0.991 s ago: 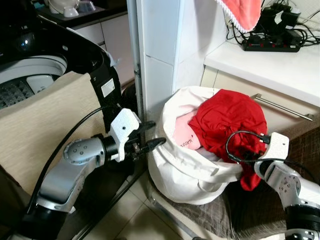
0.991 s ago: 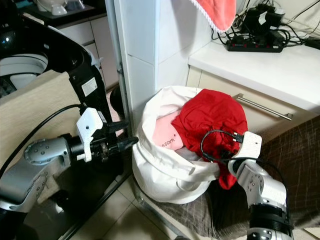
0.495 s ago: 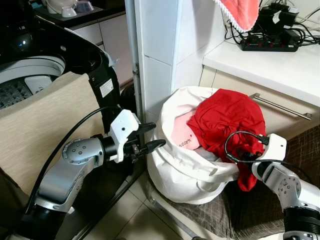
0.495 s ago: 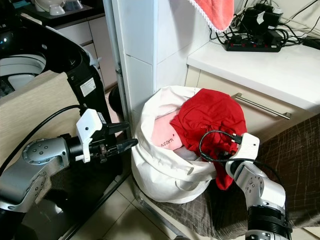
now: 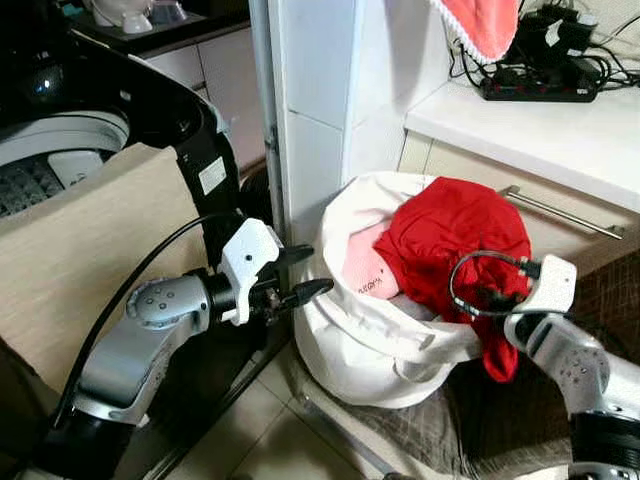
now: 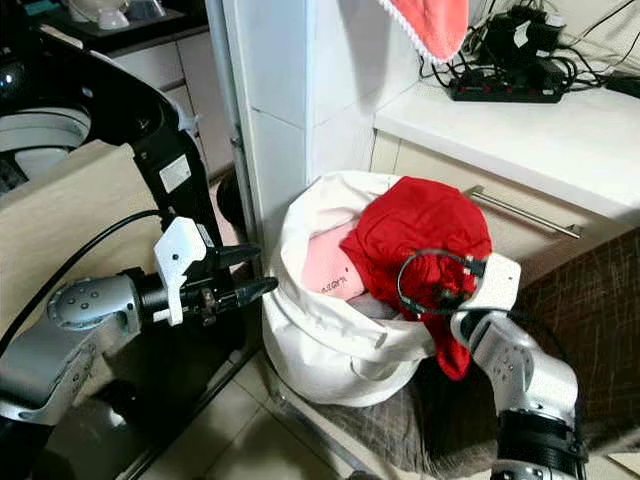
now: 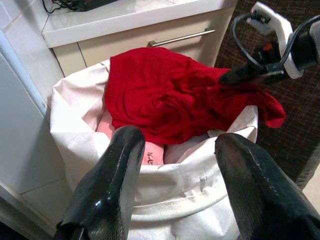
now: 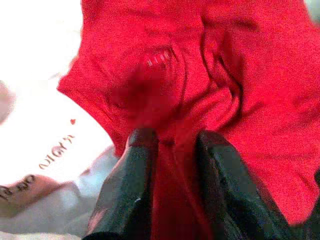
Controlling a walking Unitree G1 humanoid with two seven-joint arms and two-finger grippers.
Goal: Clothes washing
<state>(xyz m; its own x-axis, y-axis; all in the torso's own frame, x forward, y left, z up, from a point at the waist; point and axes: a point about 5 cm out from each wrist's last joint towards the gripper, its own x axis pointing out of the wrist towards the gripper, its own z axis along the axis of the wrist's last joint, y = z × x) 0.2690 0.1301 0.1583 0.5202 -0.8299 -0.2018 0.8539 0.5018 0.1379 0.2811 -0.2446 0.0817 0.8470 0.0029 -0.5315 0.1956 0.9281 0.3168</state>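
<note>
Right claw [image 8: 172,150] pinches the crumpled red cloth garment [image 5: 455,240], fold visible between fingers from its wrist; left claw [image 5: 305,272] spread wide beside the white fabric laundry bag [image 5: 370,340].

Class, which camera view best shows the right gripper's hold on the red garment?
The right wrist view: the right gripper pinches a fold of the red garment close up. The eye views show the garment heaped in the white laundry bag; the left wrist view shows it from across.

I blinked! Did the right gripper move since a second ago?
Yes. The right gripper rose slightly with the red garment, toward the drawer handle.
</note>
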